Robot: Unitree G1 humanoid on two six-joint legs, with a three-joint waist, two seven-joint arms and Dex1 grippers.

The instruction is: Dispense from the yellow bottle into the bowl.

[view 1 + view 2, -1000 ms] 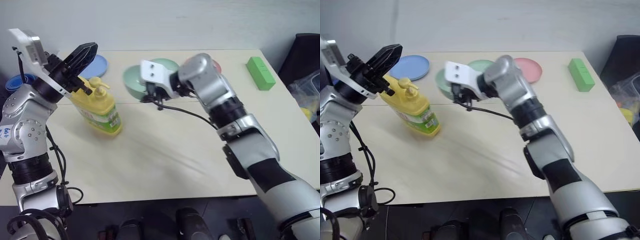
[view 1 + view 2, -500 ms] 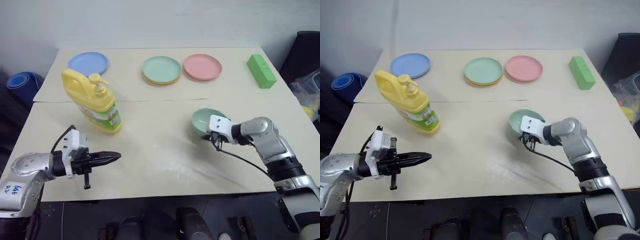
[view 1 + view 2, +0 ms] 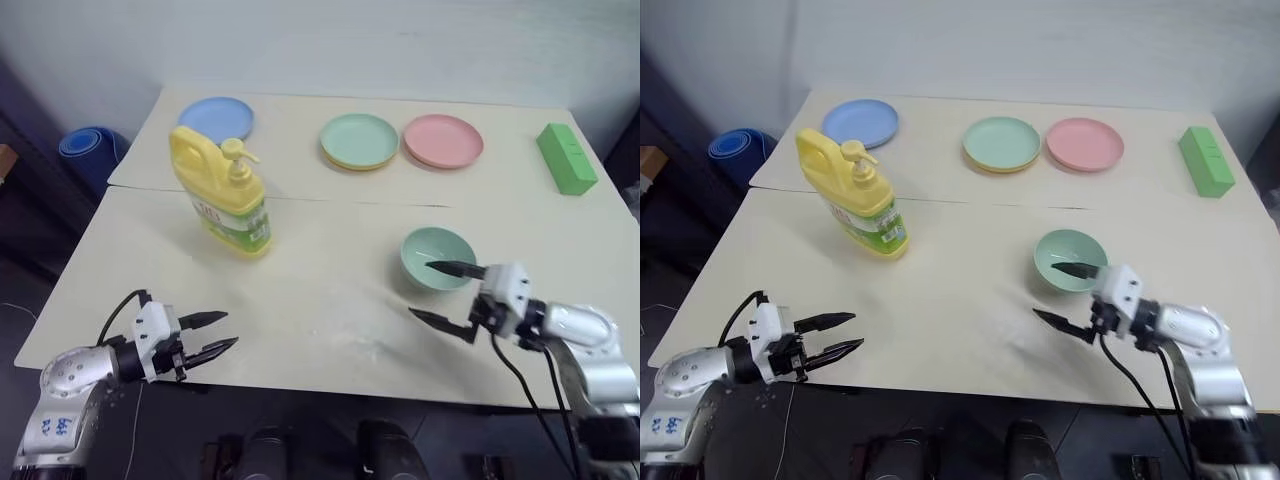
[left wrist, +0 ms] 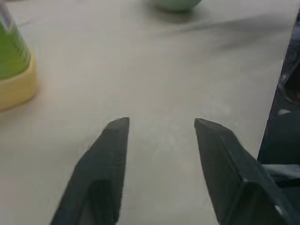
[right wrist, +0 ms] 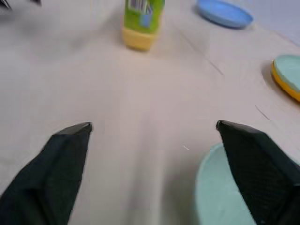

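A: Item check. The yellow bottle [image 3: 223,192] is a moulded plastic jug with a built-in handle, a pump top and a glossy green-and-white label. It stands upright on the pale, matte table [image 3: 320,300], toward the robot's left. The bowl [image 3: 436,257] is small, deep, round, smooth mint-green plastic, on the right half.

B: Surroundings?

A: Far edge, left to right: a flat blue plate [image 3: 216,117], a mint-green plate [image 3: 359,140] stacked on a yellow one, a pink plate [image 3: 443,139], a green rectangular block [image 3: 566,157]. Nothing lies between bottle and bowl.

B: Grippers?

A: The left gripper [image 3: 218,334] sits low at the near edge, fingers parted, empty, well apart from the bottle. The right gripper [image 3: 441,292] is spread wide, empty, one fingertip over the bowl's near rim.

B: Change from half a second ago?

A: Left fingers were pressed together; now parted. The right gripper was at the bowl's rim; it has drawn back toward the near edge. Bottle and bowl lie as they did.
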